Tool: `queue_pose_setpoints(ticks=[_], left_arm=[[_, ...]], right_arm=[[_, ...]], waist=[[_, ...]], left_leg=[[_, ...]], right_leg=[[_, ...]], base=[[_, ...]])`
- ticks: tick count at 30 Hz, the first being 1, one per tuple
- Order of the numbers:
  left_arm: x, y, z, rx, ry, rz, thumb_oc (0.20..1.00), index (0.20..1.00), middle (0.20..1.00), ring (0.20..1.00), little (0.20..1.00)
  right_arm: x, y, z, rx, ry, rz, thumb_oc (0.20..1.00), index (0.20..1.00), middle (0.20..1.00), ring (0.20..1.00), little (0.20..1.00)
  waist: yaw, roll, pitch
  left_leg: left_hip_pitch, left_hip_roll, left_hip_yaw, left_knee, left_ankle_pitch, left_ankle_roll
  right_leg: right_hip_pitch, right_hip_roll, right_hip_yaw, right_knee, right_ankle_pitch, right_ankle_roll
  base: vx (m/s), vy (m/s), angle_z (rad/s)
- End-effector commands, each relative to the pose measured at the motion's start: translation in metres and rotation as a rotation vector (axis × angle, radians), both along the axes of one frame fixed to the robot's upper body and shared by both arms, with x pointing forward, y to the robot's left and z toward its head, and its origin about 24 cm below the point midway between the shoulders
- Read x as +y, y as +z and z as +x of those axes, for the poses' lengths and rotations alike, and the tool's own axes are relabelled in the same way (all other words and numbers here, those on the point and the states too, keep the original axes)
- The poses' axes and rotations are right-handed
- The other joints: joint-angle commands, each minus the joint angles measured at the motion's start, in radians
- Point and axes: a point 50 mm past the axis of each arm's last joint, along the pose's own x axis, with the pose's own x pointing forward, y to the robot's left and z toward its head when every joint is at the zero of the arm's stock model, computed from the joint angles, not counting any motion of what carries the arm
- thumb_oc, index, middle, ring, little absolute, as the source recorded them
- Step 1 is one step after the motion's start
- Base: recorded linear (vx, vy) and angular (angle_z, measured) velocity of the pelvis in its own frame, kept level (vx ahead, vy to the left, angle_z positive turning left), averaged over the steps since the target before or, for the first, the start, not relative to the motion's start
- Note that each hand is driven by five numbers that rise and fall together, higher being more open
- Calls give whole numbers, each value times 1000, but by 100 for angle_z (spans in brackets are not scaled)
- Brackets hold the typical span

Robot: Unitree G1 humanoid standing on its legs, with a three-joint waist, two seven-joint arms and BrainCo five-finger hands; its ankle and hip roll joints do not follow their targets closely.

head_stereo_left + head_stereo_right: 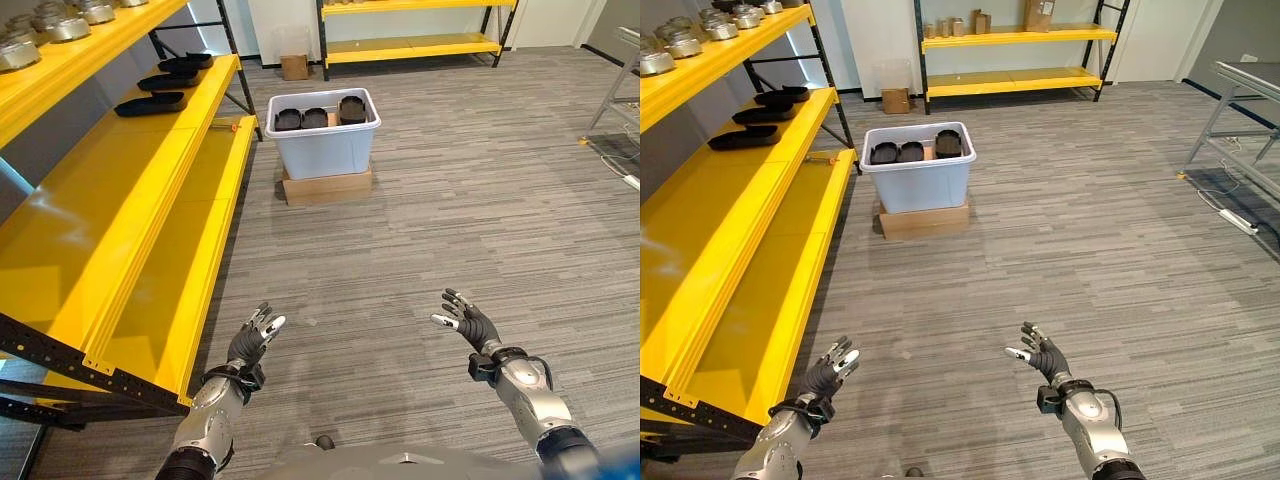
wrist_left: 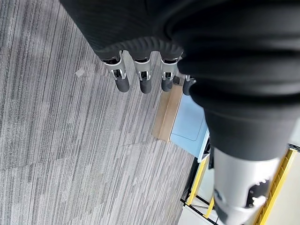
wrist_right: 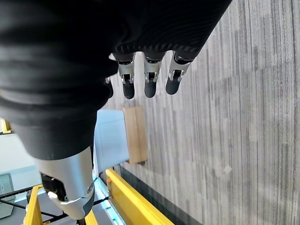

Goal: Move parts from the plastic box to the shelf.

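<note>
Left eye view: plastic box [image 1: 322,148] on cardboard base [image 1: 326,187], black parts [image 1: 314,117] inside; left hand [image 1: 250,341] and right hand [image 1: 468,322] well short of box, fingers relaxed, empty. Shelf [image 1: 130,200] beside box. Wrist views: fingers straight, box ahead. Advice: close in squarely before reaching.

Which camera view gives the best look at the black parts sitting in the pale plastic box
The left eye view: the black parts show largest inside the pale plastic box. The right eye view shows them too, smaller. Both wrist views catch just the box's side beyond the fingers.
</note>
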Motion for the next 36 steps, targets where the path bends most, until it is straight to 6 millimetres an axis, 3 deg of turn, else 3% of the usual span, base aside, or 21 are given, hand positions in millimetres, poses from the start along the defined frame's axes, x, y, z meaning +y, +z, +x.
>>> queue_pose_setpoints(ticks=[1, 5, 12, 18, 21, 24, 26, 27, 28, 29, 31, 32, 33, 36], left_arm=[[7, 14, 25, -71, 51, 15, 1000, 1000, 1000, 1000, 1000], [9, 12, 25, -51, 54, 43, 1000, 1000, 1000, 1000, 1000], [10, 12, 23, -45, 52, 72, 1000, 1000, 1000, 1000, 1000], [15, 10, 23, -21, 12, 138, 1000, 1000, 1000, 1000, 1000], [16, 10, 26, -23, -21, 159, 1000, 1000, 1000, 1000, 1000], [15, 13, 32, -41, -59, 170, 1000, 1000, 1000, 1000, 1000], [15, 13, 32, -39, -61, 168, 1000, 1000, 1000, 1000, 1000], [14, 12, 31, -34, -59, 159, 1000, 1000, 1000, 1000, 1000], [13, 12, 30, -33, -65, 155, 1000, 1000, 1000, 1000, 1000], [10, 12, 29, -40, -76, 149, 1000, 1000, 1000, 1000, 1000], [6, 9, 24, -40, -109, 144, 1000, 1000, 1000, 1000, 1000], [2, 7, 20, -39, -128, 139, 1000, 1000, 1000, 1000, 1000], [-1, 6, 19, -40, -133, 139, 1000, 1000, 1000, 1000, 1000], [-16, 6, 23, -52, -166, 152, 1000, 1000, 1000, 1000, 1000]], right_arm=[[7, 17, 20, -75, -10, 106, 1000, 1000, 1000, 1000, 1000], [14, 13, 16, -36, -48, 319, 1000, 1000, 1000, 1000, 1000], [17, 11, 14, -30, -17, 262, 1000, 1000, 1000, 1000, 1000], [16, 15, 19, -50, -13, 247, 1000, 1000, 1000, 1000, 1000], [15, 20, 26, -67, -30, 246, 1000, 1000, 1000, 1000, 1000], [13, 26, 35, -98, -40, 252, 1000, 1000, 1000, 1000, 1000], [11, 29, 39, -109, -39, 247, 1000, 1000, 1000, 1000, 1000], [9, 33, 41, -113, -38, 239, 1000, 1000, 1000, 1000, 1000], [7, 34, 39, -111, -37, 231, 1000, 1000, 1000, 1000, 1000], [4, 34, 35, -118, -39, 199, 1000, 1000, 1000, 1000, 1000], [-8, 32, 30, -132, -96, 196, 1000, 1000, 1000, 1000, 1000], [-14, 31, 27, -141, -120, 186, 1000, 1000, 1000, 1000, 1000], [-16, 30, 25, -150, -135, 174, 1000, 1000, 1000, 1000, 1000], [-22, 30, 20, -168, -182, 145, 1000, 1000, 1000, 1000, 1000]], waist=[[14, -46, 12], [14, -51, 11], [19, -55, 18], [26, -54, 32], [30, -48, 54], [37, -29, 90], [37, -22, 109], [10, -29, 131], [-9, -38, 138], [-28, -59, 146], [-30, -75, 158], [-32, -75, 161], [-38, -74, 163], [-74, -93, 136]], left_leg=[[64, 39, -7, 8, -99, -63], [69, 32, -10, 7, -104, -56], [67, 15, -13, 7, -112, -39], [56, -13, -19, 12, -121, -5], [37, -34, -30, 26, -127, 29], [31, -54, -38, 33, -139, 60], [41, -65, -35, 27, -144, 68], [63, -87, -73, 14, -151, 64], [74, -98, -98, 13, -157, 59], [81, -112, -116, 18, -159, 54], [142, -123, -167, 14, -202, 44], [159, -123, -183, 20, -213, 43], [166, -124, -194, 32, -226, 47], [146, -155, -229, 114, -272, 71]], right_leg=[[-7, -74, -28, 8, 27, 84], [0, -76, -29, 8, 30, 88], [4, -86, -31, 15, 33, 96], [-27, -112, -25, 104, 9, 108], [-90, -141, -20, 270, -11, 119], [-208, -206, -42, 536, 43, 138], [-266, -226, -52, 646, 66, 147], [-320, -143, -21, 619, 78, 156], [-334, -96, -3, 555, 86, 153], [-349, -60, -7, 398, 147, 140], [-372, -53, -14, 153, 250, 189], [-390, -49, -3, 76, 270, 195], [-399, -47, 14, 57, 275, 197], [-392, -42, 89, 57, 268, 159]], base=[[12, 52, 0], [29, 89, 0], [10, 129, 3], [-26, 162, 2], [-75, 226, 3], [-51, 279, 5], [54, 240, 8], [180, 109, 0], [262, 2, 38], [369, -61, 102], [626, -143, 148], [675, -160, 80], [645, -115, 56], [651, -127, 49]])
